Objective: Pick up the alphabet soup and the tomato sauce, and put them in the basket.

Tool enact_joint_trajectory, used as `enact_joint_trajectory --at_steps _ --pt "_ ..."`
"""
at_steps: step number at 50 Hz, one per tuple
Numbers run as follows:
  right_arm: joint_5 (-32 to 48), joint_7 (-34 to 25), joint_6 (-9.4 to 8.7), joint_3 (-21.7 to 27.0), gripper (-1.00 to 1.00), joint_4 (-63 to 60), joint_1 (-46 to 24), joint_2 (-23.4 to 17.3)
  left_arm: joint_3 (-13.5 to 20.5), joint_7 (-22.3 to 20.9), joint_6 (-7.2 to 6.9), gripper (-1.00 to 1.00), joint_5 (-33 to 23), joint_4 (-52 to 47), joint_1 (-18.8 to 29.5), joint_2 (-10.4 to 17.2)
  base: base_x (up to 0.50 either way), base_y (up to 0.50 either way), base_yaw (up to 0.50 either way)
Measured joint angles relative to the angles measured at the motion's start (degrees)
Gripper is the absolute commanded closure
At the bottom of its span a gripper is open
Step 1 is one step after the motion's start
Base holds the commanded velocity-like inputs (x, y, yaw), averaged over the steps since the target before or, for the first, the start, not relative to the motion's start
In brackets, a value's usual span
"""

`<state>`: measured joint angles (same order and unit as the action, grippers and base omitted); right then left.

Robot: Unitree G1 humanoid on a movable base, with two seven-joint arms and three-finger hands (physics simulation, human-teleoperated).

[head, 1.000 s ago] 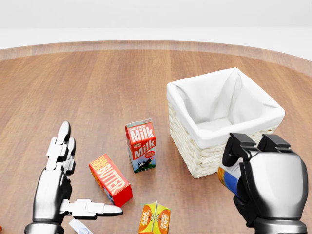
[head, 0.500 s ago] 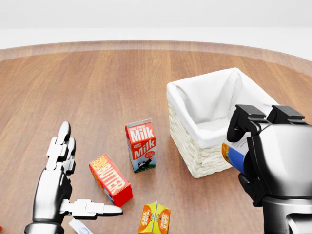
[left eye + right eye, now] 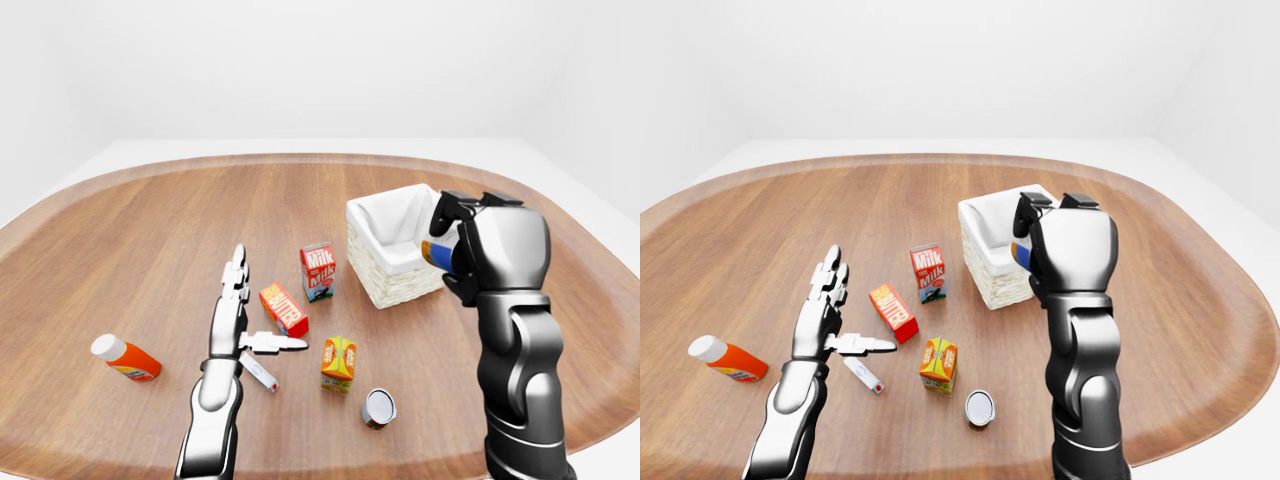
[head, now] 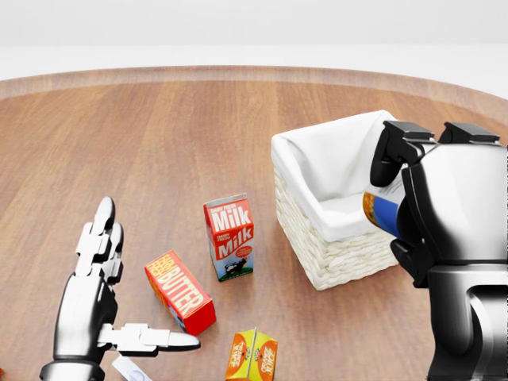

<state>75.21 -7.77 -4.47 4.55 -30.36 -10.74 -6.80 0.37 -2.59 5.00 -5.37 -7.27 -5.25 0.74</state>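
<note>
Vs 1 s ago (head view), the right hand [image 4: 444, 214] has been lifted and carried up toward the basket [image 4: 333, 262]; it now sits at the basket's near-right rim, partly over the white liner. Camera unchanged, other items in same spots. Judged: transport stage nearly done, release over the opening likely next; hand seems to be over the rim rather than the centre, so a drop now could clip the edge.

R hand: fingers curled shut round a can [image 4: 386, 210] w/ blue-and-white label and an orange band, only a sliver seen left of the palm. Which of the two task cans it is can't be read; label too hidden.

L hand [image 4: 103, 294]: flat, fingers spread open, nothing held, hovering low over the table [image 4: 159, 127]. Butter box [image 4: 179, 292] lies just right of it, milk carton [image 4: 229, 236] further right, upright. Orange juice carton [image 3: 339, 362] below-right of the L thumb.

A second can [image 3: 379, 407] is seen in left-eye view, upright, silver end showing, well apart from both hands — probably the other task can, not confirmed. A ketchup-like bottle [image 3: 126, 359] lies far left of the L hand.
</note>
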Motion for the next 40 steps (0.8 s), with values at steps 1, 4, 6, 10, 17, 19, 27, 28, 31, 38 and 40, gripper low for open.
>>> enact_joint_trajectory --at_steps 1,4,6,10,17,19,27,28,31,38,40 --pt "0.00 -0.18 -0.17 0.01 1.00 0.36 -0.53 -0.13 -0.01 -0.01 0.00 -1.00 -0.01 0.00 -0.01 0.00 0.00 0.00 0.00" --pt "0.16 -0.80 -0.53 -0.07 1.00 1.41 -2.11 -0.48 -0.02 -0.04 0.00 -1.00 -0.03 -0.02 -0.03 0.01 0.00 0.00 0.00" --pt "0.24 -1.26 -0.53 -0.15 1.00 2.04 -3.14 -0.72 -0.04 -0.06 0.00 -1.00 -0.06 0.00 -0.03 0.01 0.00 0.00 0.00" --pt "0.32 -2.02 -0.53 -0.19 1.00 3.51 -5.19 -1.28 -0.06 -0.08 0.00 -1.00 -0.11 0.19 -0.03 0.01 0.00 0.00 0.00" --pt "0.48 -2.98 -0.53 -0.14 1.00 6.26 -8.41 -2.36 -0.13 -0.12 0.00 -1.00 -0.25 0.22 -0.09 0.01 0.00 0.00 0.00" --pt "0.45 -3.22 -0.53 -0.10 1.00 7.11 -9.30 -2.63 -0.14 -0.12 0.00 -1.00 -0.28 0.24 -0.10 0.01 0.00 0.00 0.00" --pt "0.54 -3.49 -0.53 -0.45 1.00 11.33 -13.08 -3.49 -0.17 -0.17 0.00 -1.00 -0.38 0.10 -0.18 0.01 0.00 0.00 0.00" --pt "0.61 -3.46 -0.53 -0.54 1.00 11.97 -13.55 -3.58 -0.18 -0.17 0.00 -1.00 -0.39 0.04 -0.19 0.01 0.00 0.00 0.00" --pt "0.86 -3.36 -0.53 -0.78 1.00 13.95 -15.02 -3.90 -0.19 -0.18 0.00 -1.00 -0.41 0.03 -0.18 0.01 0.00 0.00 0.00" --pt "1.84 -2.74 -0.53 -1.39 1.00 19.21 -18.48 -4.60 -0.18 -0.19 0.00 -1.00 -0.53 0.11 -0.15 0.04 0.00 0.00 0.00" --pt "2.18 -2.55 -0.53 -1.59 1.00 20.74 -19.47 -4.73 -0.16 -0.20 0.00 -1.00 -0.54 0.17 -0.13 0.04 0.00 0.00 0.00"
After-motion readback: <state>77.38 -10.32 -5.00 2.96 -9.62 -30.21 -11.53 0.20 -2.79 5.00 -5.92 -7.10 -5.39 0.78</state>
